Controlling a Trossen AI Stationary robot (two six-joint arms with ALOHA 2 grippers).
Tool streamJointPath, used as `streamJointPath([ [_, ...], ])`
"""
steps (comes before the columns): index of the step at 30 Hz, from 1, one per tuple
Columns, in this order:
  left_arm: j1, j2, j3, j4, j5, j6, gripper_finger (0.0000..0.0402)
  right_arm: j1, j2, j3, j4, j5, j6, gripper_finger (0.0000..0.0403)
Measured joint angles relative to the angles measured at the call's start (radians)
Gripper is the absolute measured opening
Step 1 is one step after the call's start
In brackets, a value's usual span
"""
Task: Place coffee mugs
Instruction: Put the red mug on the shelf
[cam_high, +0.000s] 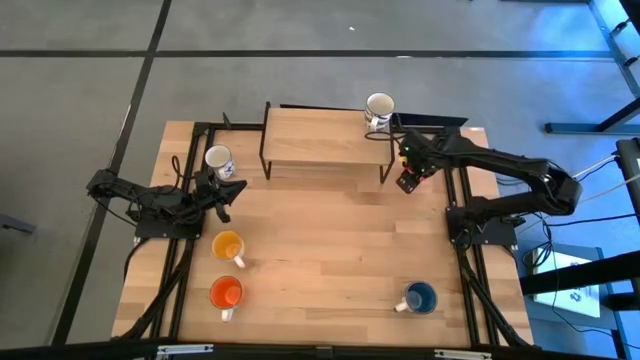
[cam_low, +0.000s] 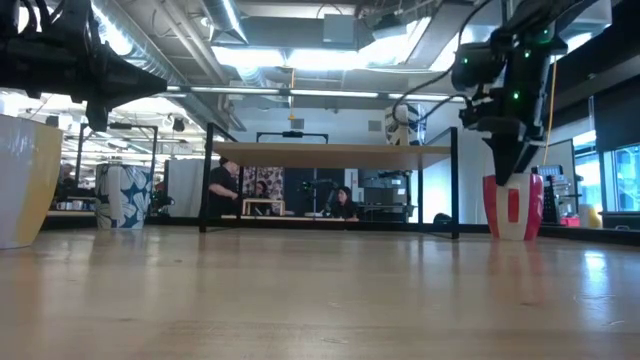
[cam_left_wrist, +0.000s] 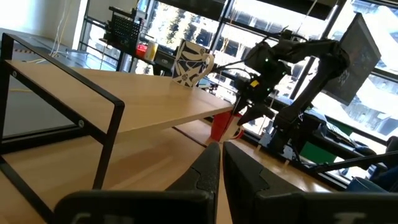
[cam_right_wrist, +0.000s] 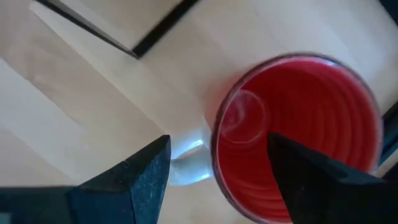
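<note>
The round red ceramic mug (cam_right_wrist: 298, 130) with a white handle stands upright on the wooden table (cam_high: 320, 250), directly under the released right claw (cam_right_wrist: 217, 168), one finger (cam_right_wrist: 311, 180) over its ribbed inside. Left claw (cam_high: 226, 192) is clenched, holding nothing.

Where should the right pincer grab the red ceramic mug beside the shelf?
Probably the rim wall next to the handle, coming straight down. The red ceramic mug stands upright, mouth open, with its white handle sticking out sideways. The open right pincer hangs directly above, one finger over the inside, the other outside.
</note>
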Motion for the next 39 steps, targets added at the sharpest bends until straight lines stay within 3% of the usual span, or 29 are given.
streamJointPath([
  [5,0.0,0.0,0.0,0.0,0.0,0.0,0.0014,0.003,0.027,-0.006,0.024,-0.001,-0.001,0.0219],
  [15,0.0,0.0,0.0,0.002,0.01,0.0,0.0014,0.002,0.032,-0.006,0.01,-0.007,-0.021,0.0031],
  [17,0.0,0.0,0.0,0.002,0.011,0.0,0.0014,0.003,0.032,-0.007,0.001,-0.013,-0.031,0.001],
  [28,0.0,0.0,0.0,0.002,0.012,0.001,0.0014,0.029,-0.063,0.021,-0.123,-0.087,-0.003,0.0005],
  [39,0.0,0.0,0.0,0.002,0.012,0.001,0.0014,0.354,-0.085,0.133,-0.152,-0.168,0.107,0.0002],
])
